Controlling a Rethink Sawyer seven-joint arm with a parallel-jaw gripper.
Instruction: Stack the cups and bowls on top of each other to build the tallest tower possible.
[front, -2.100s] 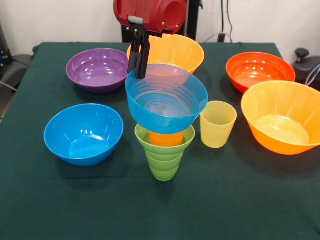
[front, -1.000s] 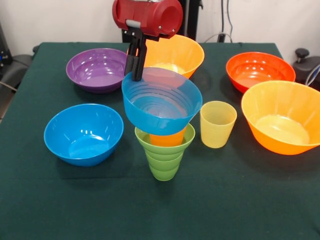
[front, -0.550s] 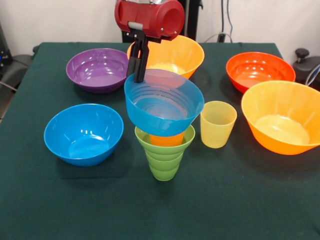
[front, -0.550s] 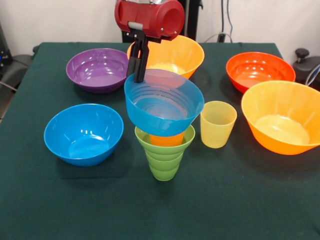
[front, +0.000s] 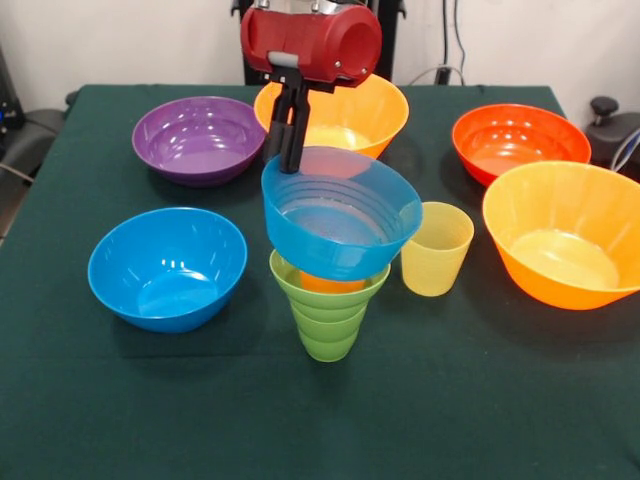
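Medium blue bowl (front: 167, 267): far left and near the front of the table, upright, nothing in it, apart from everything else.
Purple bowl (front: 197, 138): behind the medium blue one, toward my pedestal, upright, just left of the far big orange bowl.
Green cup (front: 329, 313): lowest piece of the tower, upright on the green cloth (front: 320, 420), near the centre.
Orange cup (front: 330, 283): nested inside the green cup; only a strip of its rim shows under the blue bowl.
Translucent blue bowl (front: 340, 212): sitting over the orange cup, tilted, its right side lower and leaning toward the yellow cup.
My gripper (front: 290, 160): I come down from above with my red wrist over the far orange bowl; my fingers are pinched narrow on the back-left rim of the translucent blue bowl, holding it.
Far big orange bowl (front: 345, 105): behind the tower, partly hidden by my wrist.
Pale yellow cup (front: 436, 248): upright just right of the tower; the blue bowl's rim overlaps it in this view, and I cannot tell whether they touch.
Red-orange bowl (front: 518, 142): far right at the back, upright.
Near big orange bowl (front: 565, 245): at the right edge, in front of the red-orange one, well clear of the tower.
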